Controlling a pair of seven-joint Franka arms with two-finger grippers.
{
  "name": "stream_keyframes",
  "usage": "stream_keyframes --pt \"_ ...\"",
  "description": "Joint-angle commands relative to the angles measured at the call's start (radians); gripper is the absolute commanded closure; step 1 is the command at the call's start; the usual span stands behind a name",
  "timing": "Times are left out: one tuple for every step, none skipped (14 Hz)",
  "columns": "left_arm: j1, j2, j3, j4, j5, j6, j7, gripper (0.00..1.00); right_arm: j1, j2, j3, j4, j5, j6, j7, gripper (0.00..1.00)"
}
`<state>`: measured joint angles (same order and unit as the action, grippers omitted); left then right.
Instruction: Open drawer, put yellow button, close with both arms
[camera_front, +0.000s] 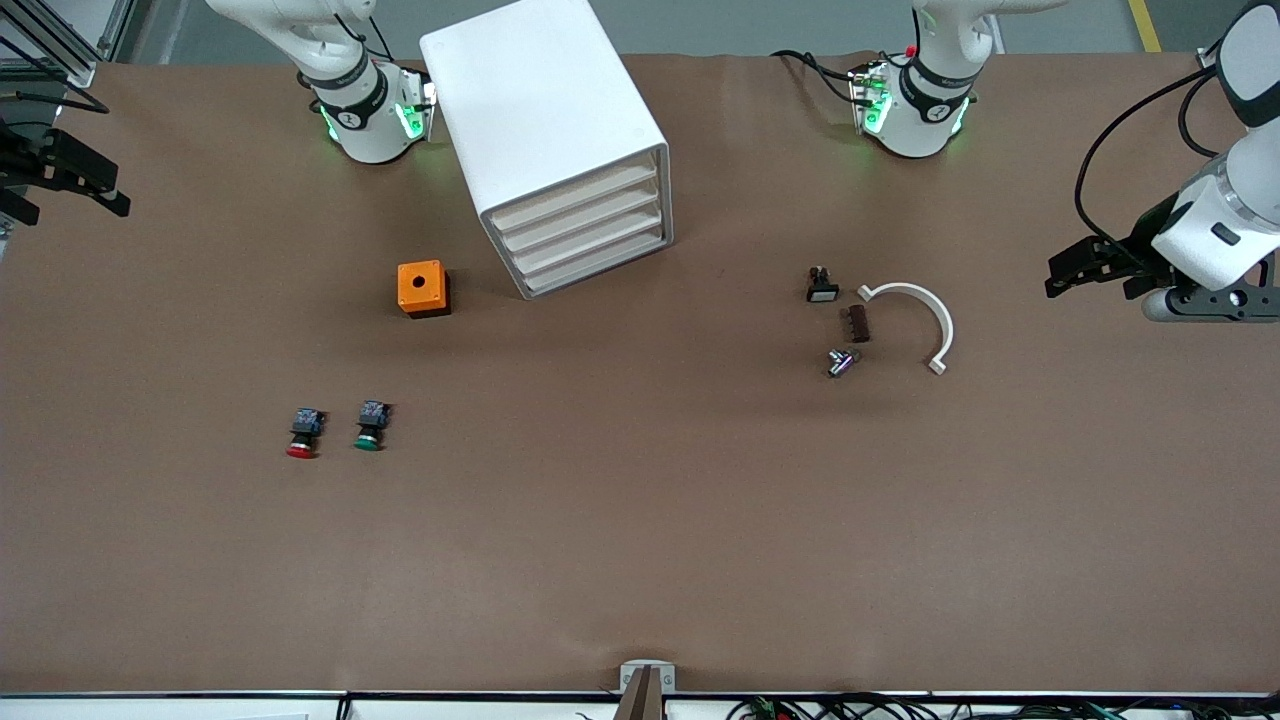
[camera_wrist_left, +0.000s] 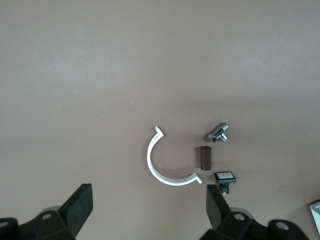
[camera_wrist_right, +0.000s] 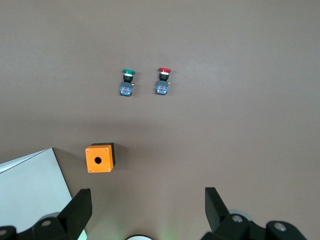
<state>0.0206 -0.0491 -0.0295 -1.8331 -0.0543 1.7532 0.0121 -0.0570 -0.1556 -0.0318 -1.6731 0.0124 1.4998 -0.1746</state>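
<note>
At the right arm's end of the brown bench (camera_front: 640, 520), the right gripper (camera_front: 85, 180) is hanging over the bench top. In its wrist view its black fingers (camera_wrist_right: 75, 212) are standing wide apart and gripping nothing; this arm is waiting.

Toward the bench corner nearest the camera at that end, a red-capped push-button (camera_front: 302, 435) and a green-capped push-button (camera_front: 369, 427) are lying side by side, just apart. An orange square plastic box with a round hole in its top (camera_front: 421, 288) is sitting farther from the camera.

Beside it, the white boxy plastic cabinet (camera_front: 540, 110) is standing near the edge where the arms' bases are. Its top drawer, a shallow white one with a cream front (camera_front: 575, 195), is sitting flush and closed like the three below it.

Toward the left arm's end, a small black switch with a white face (camera_front: 822, 287), a dark brown block (camera_front: 857, 323), a shiny metal fitting (camera_front: 842, 362) and a white plastic half-ring (camera_front: 925, 315) are clustering close together.

The left gripper (camera_front: 1075, 272) is hovering over the bench top at its own end, fingers (camera_wrist_left: 75, 210) wide and empty.

No yellow button is showing in any view. With the drawer shut and both arms drawn aside, I am judging that the button is probably inside and the task finished, though nothing here is confirming it.
</note>
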Motion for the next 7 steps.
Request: stream_keyframes --pt "-0.025 -0.018 0.030 -0.003 0.014 0.005 0.014 0.00 -0.018 -0.019 0.010 -0.014 -0.005 0.002 -0.014 0.00" --pt "-0.025 -0.017 0.030 -0.003 0.014 0.005 0.014 0.00 -0.018 -0.019 0.010 -0.013 -0.005 0.000 -0.011 0.00" --pt "-0.021 -0.017 0.028 0.003 0.014 0.005 0.014 0.00 -0.017 -0.021 0.012 -0.013 -0.005 -0.001 -0.010 0.00" --pt "-0.018 -0.017 0.028 0.011 0.014 0.005 0.014 0.00 -0.014 -0.021 0.015 -0.013 -0.006 -0.001 0.009 0.00" --pt "-0.016 -0.017 0.030 0.026 0.014 0.003 0.012 0.00 -0.010 -0.021 0.016 -0.013 -0.005 -0.001 0.045 0.00" --pt "-0.011 -0.017 0.030 0.038 0.014 0.002 0.011 0.00 -0.012 -0.021 0.016 -0.013 -0.005 0.000 0.061 0.00" --pt "-0.011 -0.018 0.028 0.040 0.014 0.002 0.009 0.00 -0.012 -0.019 0.015 -0.013 -0.005 0.000 0.063 0.00"
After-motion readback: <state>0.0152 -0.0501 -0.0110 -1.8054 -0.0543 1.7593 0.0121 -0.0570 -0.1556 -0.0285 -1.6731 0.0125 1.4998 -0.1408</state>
